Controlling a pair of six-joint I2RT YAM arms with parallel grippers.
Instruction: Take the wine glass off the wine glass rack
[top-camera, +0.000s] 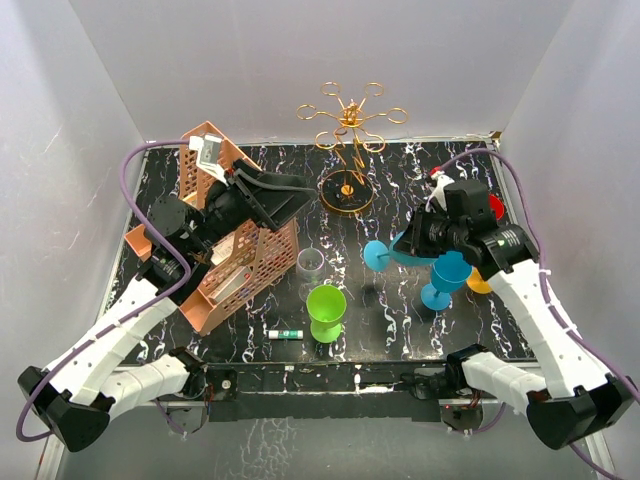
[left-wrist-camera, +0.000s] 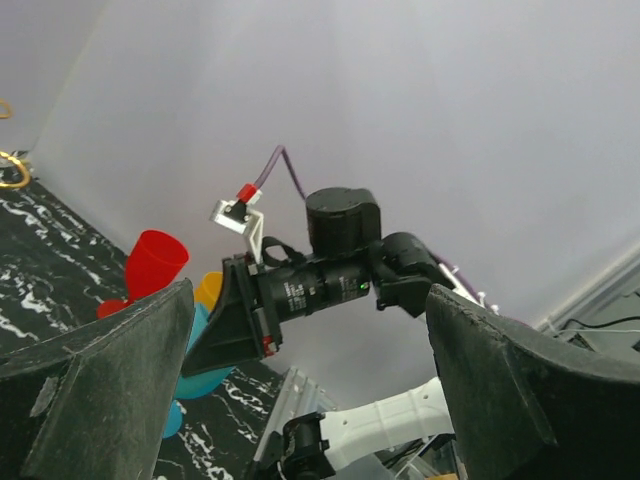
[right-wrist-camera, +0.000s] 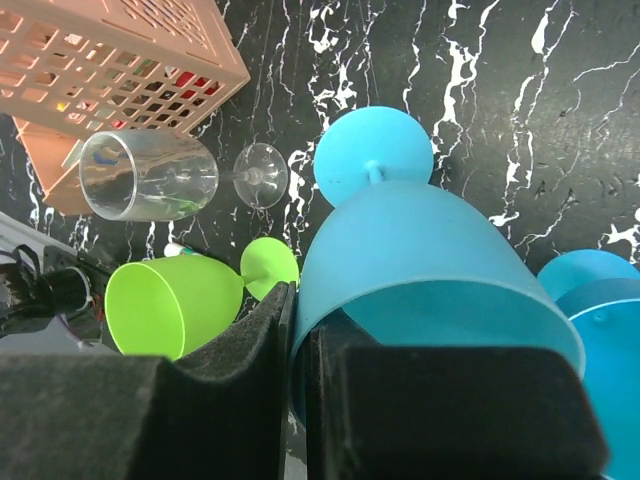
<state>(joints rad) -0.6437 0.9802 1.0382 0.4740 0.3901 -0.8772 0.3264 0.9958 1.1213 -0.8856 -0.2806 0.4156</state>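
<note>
Top external view, starting at your left: the left gripper (top-camera: 288, 197) hangs above the pink mesh organizer (top-camera: 240, 272), jaws spread wide with nothing between them. A clear glass (top-camera: 311, 263) and a green glass (top-camera: 326, 305) stand near the front. The wine glass rack (top-camera: 349, 118) stands at back centre. Further right, the right gripper (right-wrist-camera: 300, 330) pinches the rim of the blue wine glass (right-wrist-camera: 420, 260), which is tipped sideways, well apart from the rack.

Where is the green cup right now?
In the top view, the green cup stands midway along the front edge of the table, just in front of the clear glass, beside a small white tube.
</note>
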